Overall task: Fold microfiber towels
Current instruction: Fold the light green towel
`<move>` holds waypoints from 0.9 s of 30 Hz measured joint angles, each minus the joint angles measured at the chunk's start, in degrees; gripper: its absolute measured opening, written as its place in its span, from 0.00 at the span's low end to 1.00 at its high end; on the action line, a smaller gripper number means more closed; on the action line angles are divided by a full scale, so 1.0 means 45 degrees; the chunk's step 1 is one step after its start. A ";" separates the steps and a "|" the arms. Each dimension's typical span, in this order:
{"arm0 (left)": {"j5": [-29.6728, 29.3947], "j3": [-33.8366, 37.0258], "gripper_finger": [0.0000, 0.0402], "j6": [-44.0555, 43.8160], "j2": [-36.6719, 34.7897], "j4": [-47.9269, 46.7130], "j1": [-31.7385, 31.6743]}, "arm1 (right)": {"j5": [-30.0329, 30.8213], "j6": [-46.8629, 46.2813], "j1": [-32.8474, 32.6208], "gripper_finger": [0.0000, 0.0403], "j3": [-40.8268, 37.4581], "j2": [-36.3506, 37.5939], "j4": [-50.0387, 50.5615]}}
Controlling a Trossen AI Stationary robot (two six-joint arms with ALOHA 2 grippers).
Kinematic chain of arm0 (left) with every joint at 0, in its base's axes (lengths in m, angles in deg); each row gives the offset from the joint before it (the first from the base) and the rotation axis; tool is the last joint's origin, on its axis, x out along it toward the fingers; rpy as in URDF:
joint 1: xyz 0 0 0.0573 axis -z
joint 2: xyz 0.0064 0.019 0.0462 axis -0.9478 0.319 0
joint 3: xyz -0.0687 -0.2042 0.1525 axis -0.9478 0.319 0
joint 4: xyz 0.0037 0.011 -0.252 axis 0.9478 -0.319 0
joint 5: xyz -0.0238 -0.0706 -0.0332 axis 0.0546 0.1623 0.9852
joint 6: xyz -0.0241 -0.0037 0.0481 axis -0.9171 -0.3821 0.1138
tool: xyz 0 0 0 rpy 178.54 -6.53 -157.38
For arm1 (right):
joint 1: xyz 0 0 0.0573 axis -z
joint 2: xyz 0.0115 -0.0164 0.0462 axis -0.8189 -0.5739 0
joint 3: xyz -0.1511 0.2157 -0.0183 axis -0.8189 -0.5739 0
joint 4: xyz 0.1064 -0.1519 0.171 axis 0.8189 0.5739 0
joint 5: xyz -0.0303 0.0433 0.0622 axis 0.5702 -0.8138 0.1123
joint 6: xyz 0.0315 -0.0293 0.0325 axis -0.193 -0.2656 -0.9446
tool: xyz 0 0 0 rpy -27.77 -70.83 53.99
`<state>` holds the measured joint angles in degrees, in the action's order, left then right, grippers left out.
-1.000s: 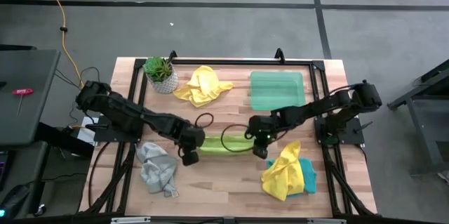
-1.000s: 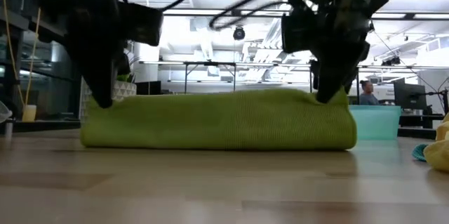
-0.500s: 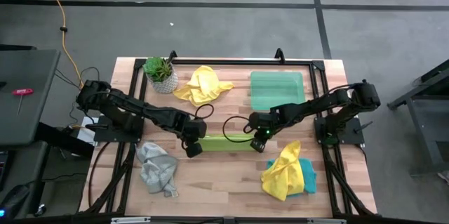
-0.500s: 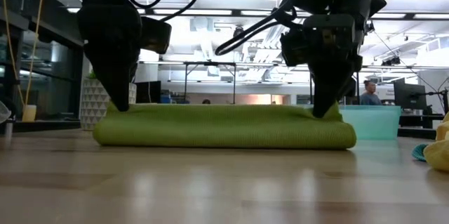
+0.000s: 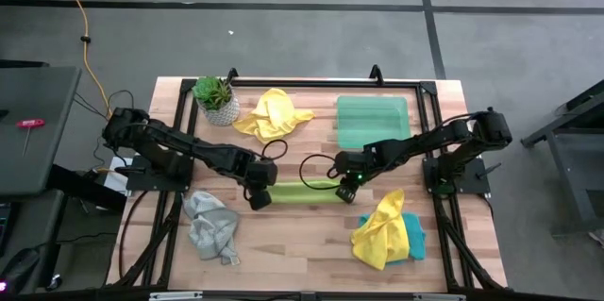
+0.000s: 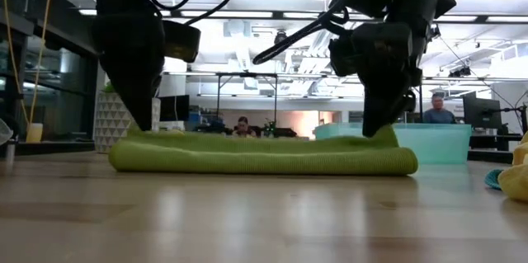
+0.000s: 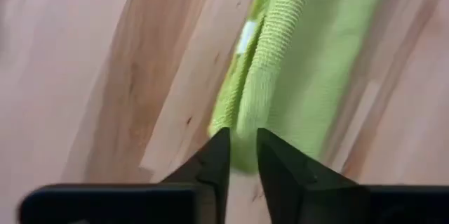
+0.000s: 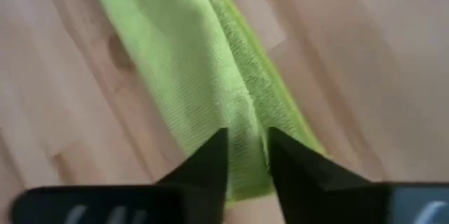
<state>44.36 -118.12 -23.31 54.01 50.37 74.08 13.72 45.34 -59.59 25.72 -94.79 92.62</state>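
Mid-fold, the left gripper and right gripper are each letting go of an end of the lime green towel, a narrow strip mid-worktop; next, I judge, comes folding end to end.

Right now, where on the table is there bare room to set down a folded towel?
Bare wood lies between the grey towel and the yellow-on-teal pile, in front of the lime green towel. The mid-table is crowded: left gripper and right gripper are letting go of that towel's ends.
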 joint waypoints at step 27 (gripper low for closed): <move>0.0503 0.2739 0.46 0.0296 -0.4127 0.5638 0.0815 | -0.0084 -0.2621 -0.1342 0.50 -0.2565 0.4364 0.1605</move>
<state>46.62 -105.80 -21.98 35.44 75.74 77.75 13.34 33.55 -65.62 14.18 -75.15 99.85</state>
